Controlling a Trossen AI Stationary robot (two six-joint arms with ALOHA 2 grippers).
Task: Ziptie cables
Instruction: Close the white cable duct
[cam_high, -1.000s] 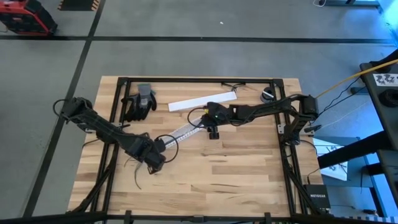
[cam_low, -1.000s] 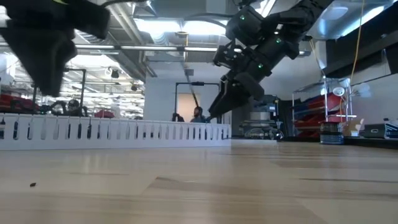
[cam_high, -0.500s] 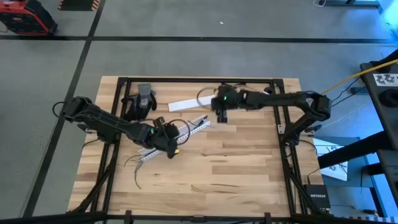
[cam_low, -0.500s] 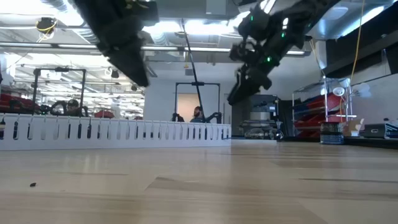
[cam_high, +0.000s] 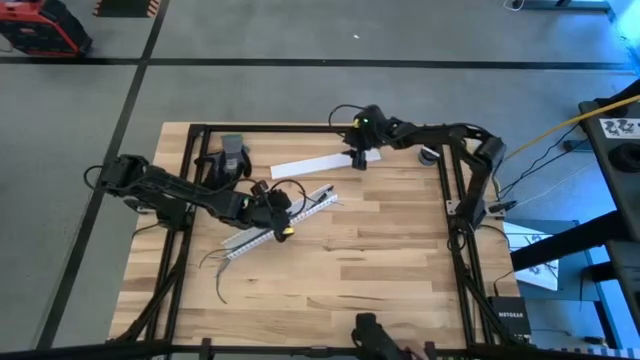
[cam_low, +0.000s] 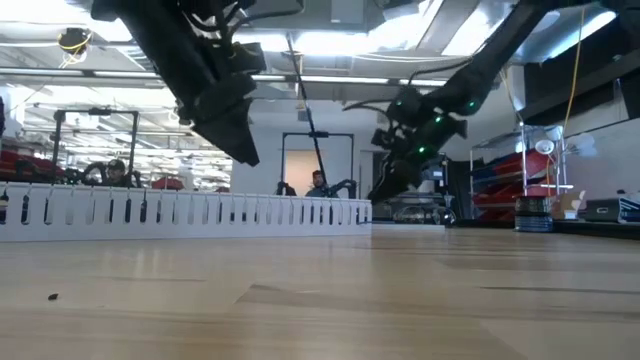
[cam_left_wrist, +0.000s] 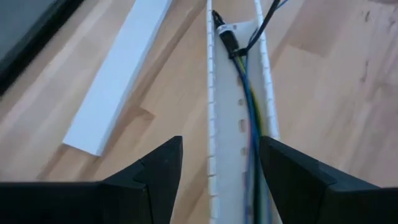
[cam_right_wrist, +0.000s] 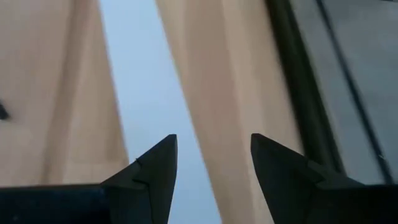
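Wooden table (cam_high: 380, 260): both pincers, left (cam_left_wrist: 221, 171) and right (cam_right_wrist: 211, 165), seemingly gape empty above it.

A white slotted channel (cam_high: 280, 216) lies slantwise on the wooden table (cam_high: 380, 260). A flat white strip (cam_high: 320, 161) rests near the far edge, a dark glove (cam_high: 228, 160) beside it
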